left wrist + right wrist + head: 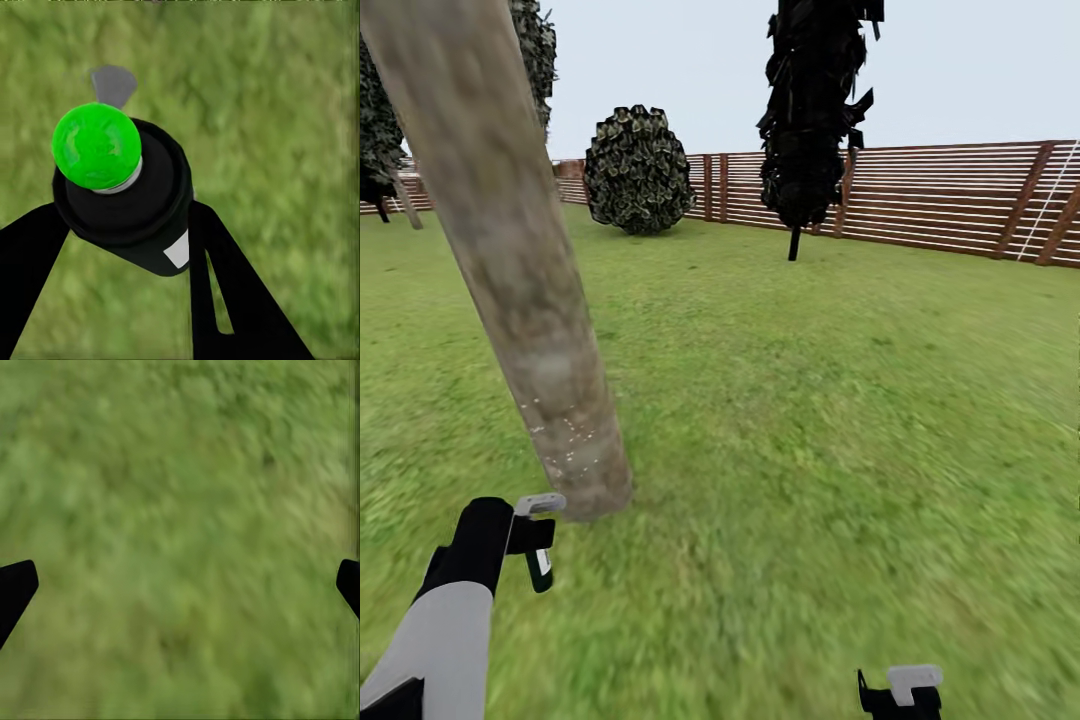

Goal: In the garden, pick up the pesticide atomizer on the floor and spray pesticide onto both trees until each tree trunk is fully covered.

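Note:
A thick mottled grey-beige tree trunk (510,260) leans from the upper left of the head view down to the lawn, with small white specks near its base (572,432). Just in front of the base, my left gripper (528,545) is shut on the pesticide atomizer (540,560), whose grey nozzle (540,503) points toward the trunk. In the left wrist view the atomizer (139,214) is a dark bottle with a bright green top and a white label, clamped between the black fingers (232,300). My right gripper (900,695) is low over the grass, open and holding nothing (182,581).
A brown slat fence (960,200) rings the lawn. A round dark bush (637,170) and a narrow black cypress-like tree (810,120) stand near the fence. A thinner leaning trunk (405,205) under dark foliage stands far off at the left. Open grass (840,400) spreads to the right.

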Controlling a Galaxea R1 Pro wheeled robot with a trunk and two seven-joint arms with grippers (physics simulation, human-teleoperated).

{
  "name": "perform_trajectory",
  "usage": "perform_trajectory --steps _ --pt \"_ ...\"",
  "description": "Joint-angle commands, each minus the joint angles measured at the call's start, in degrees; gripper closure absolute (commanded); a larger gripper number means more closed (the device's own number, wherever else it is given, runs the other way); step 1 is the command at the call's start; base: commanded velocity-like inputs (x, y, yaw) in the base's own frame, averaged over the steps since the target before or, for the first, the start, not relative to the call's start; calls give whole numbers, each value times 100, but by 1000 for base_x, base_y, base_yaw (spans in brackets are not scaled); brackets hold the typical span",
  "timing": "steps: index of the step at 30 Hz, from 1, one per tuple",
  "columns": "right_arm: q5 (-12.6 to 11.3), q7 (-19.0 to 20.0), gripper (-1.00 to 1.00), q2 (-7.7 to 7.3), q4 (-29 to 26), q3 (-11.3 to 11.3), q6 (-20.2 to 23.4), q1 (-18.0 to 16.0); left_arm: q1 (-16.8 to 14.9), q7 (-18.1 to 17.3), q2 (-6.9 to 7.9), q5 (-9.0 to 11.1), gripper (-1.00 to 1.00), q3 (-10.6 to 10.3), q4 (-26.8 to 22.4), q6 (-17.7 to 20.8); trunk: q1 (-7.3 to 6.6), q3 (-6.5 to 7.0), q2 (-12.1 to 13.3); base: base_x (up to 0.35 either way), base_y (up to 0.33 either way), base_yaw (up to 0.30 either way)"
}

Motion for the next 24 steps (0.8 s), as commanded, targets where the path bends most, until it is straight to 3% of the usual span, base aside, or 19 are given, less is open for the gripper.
perform_trajectory --steps 1,11,24 --pt "61 -34 -100 0 9 -26 -13 -5 -6 -57 -3 -57 100 18 -9 12 0 -5 -2 113 -265 0" --pt "67 -34 -100 0 9 -26 -13 -4 -6 -57 -3 -55 100 18 -9 10 0 -5 -2 162 -244 0" --pt "70 -34 -100 3 9 -25 -13 -6 -6 -57 -15 -55 100 18 -9 12 0 -5 -2 22 -273 39"
